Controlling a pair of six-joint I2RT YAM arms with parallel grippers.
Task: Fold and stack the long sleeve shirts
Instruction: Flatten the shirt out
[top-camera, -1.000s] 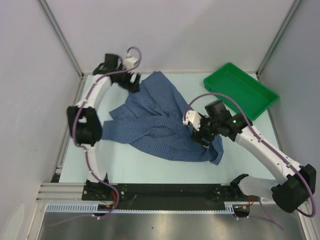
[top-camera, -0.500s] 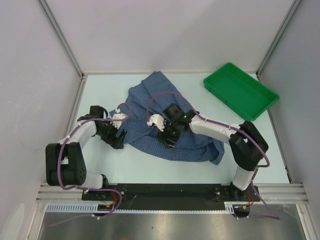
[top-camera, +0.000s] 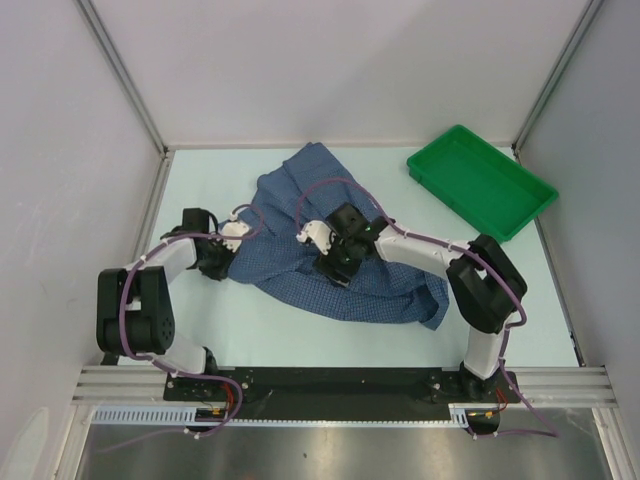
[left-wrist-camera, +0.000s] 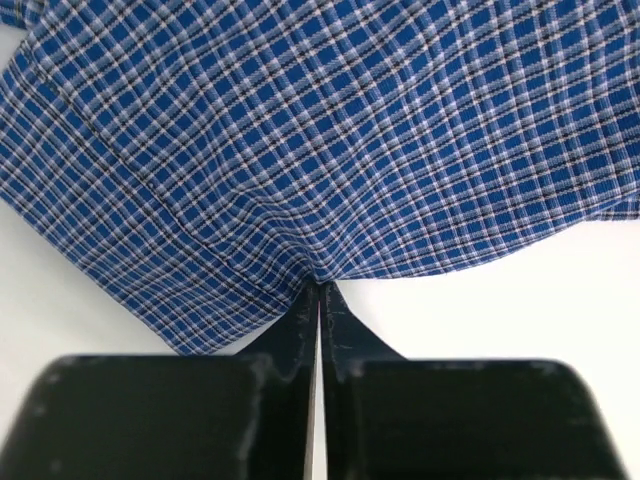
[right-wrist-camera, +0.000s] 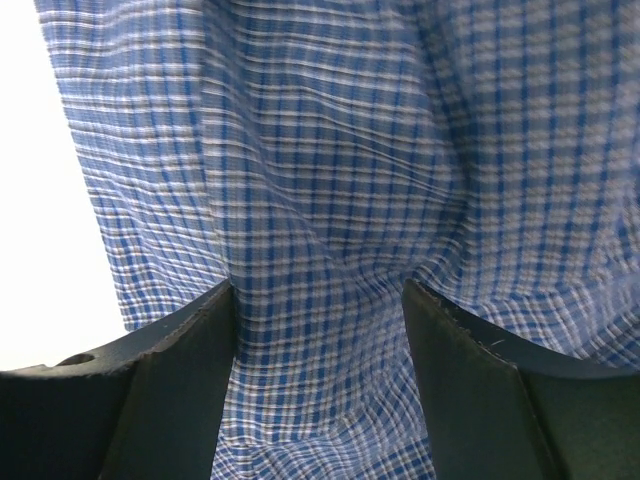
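Observation:
One long sleeve shirt (top-camera: 372, 296), blue with a fine white check, lies crumpled across the middle of the table. My left gripper (top-camera: 222, 262) sits low at the shirt's left edge. In the left wrist view its jaws (left-wrist-camera: 320, 290) are closed together on a pinch of the cloth (left-wrist-camera: 330, 130), which puckers toward the tips. My right gripper (top-camera: 333, 268) rests on the middle of the shirt. In the right wrist view it (right-wrist-camera: 318, 290) stands open, its fingers wide apart, with a soft ridge of cloth (right-wrist-camera: 320, 150) rising between them.
A green plastic tray (top-camera: 520, 213) stands at the back right corner, apart from the shirt. Pale walls and metal posts close in the table at the left, back and right. Purple cables loop over both arms.
The left arm came from the back left corner down to the shirt's left edge and shut on the cloth. The right arm moved left onto the shirt's middle, still open.

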